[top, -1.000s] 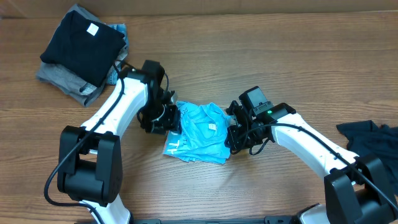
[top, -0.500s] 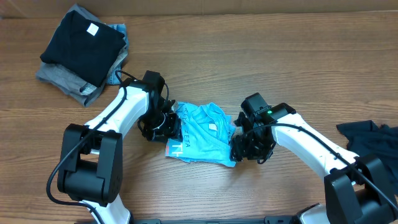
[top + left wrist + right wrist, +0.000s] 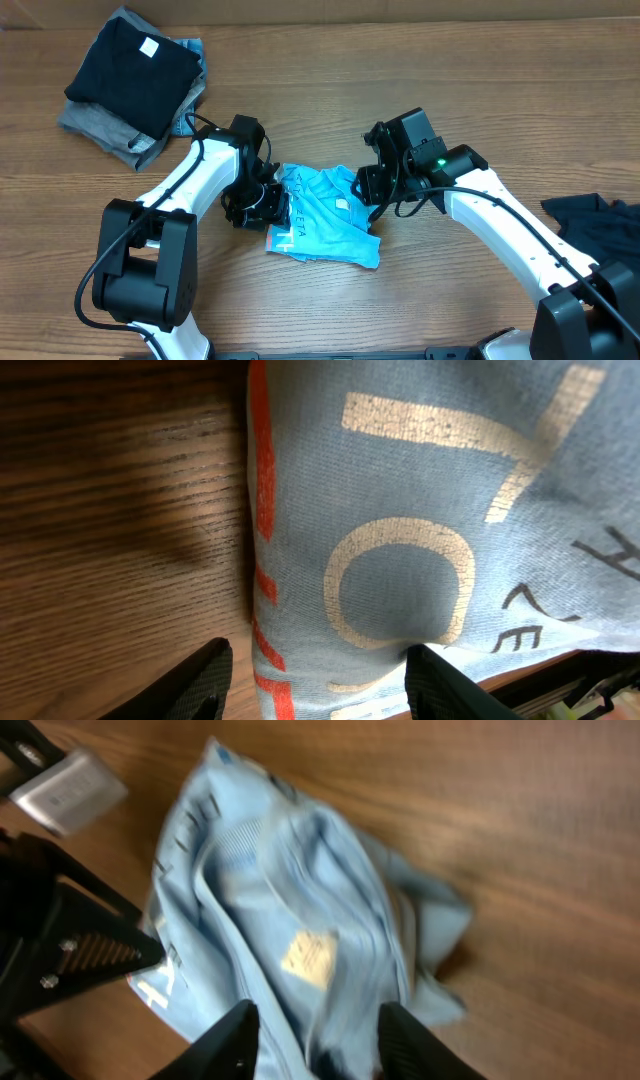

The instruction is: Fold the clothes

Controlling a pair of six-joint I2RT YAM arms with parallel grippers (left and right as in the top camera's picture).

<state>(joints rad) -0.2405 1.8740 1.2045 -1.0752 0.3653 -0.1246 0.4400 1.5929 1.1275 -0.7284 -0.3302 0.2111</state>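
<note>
on the wooden bench (image 3: pixel 330 80) the light blue shirt (image 3: pixel 320 215) looks soft, light and crumpled; your left claw (image 3: pixel 320 670) and right claw (image 3: pixel 320 1020) are both open, so pinch its hem corners.

Blurred across right wrist view: light blue shirt (image 3: pixel 300 920), folds smeared, tag (image 3: pixel 308 955) unreadable. Cropped by near edge there: right gripper (image 3: pixel 318 1012), only finger ends in frame. Same in left wrist view for left gripper (image 3: pixel 318 652). Hidden under own wrists in overhead, both sets of fingertips. Cut by top and right edges in left wrist view, shirt print. Clipped at right edge overhead, dark garment (image 3: pixel 595 222). Mostly buried under black top piece, grey clothes (image 3: pixel 100 125), far left.
</note>
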